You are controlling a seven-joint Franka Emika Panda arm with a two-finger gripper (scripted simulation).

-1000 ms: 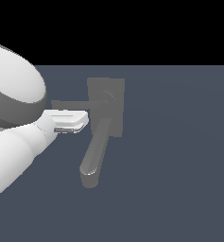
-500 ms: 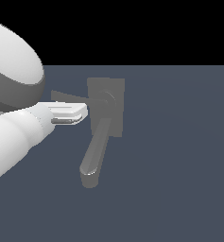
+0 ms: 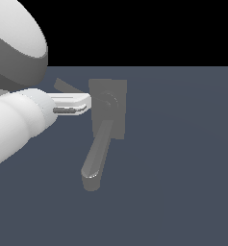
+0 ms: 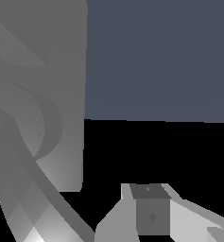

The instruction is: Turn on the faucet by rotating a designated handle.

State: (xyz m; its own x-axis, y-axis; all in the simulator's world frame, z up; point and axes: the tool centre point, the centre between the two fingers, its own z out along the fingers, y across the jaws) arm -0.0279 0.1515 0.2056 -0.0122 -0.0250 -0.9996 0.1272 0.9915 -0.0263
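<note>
The grey faucet stands on a rectangular base plate (image 3: 117, 94), and its thick spout (image 3: 97, 156) slopes down to a downturned tip. The thin flat handle (image 3: 63, 86) sticks out of the round hub (image 3: 108, 102) toward the exterior view's upper left. My gripper (image 3: 82, 105) lies just under the handle with its tips at the plate's edge. Its fingers are close together with nothing between them. The wrist view shows the plate (image 4: 52, 56), the hub (image 4: 42, 123) and a flat bar (image 4: 35, 191) that looks like the handle, right beside one finger (image 4: 151, 212).
A flat dark blue-grey floor (image 3: 183, 168) lies all around the faucet. My white arm (image 3: 14, 125) fills the exterior view's left side.
My gripper has moved up and slightly toward the base plate. The handle's free end has swung upward, from about level to slanting up to the exterior view's left.
</note>
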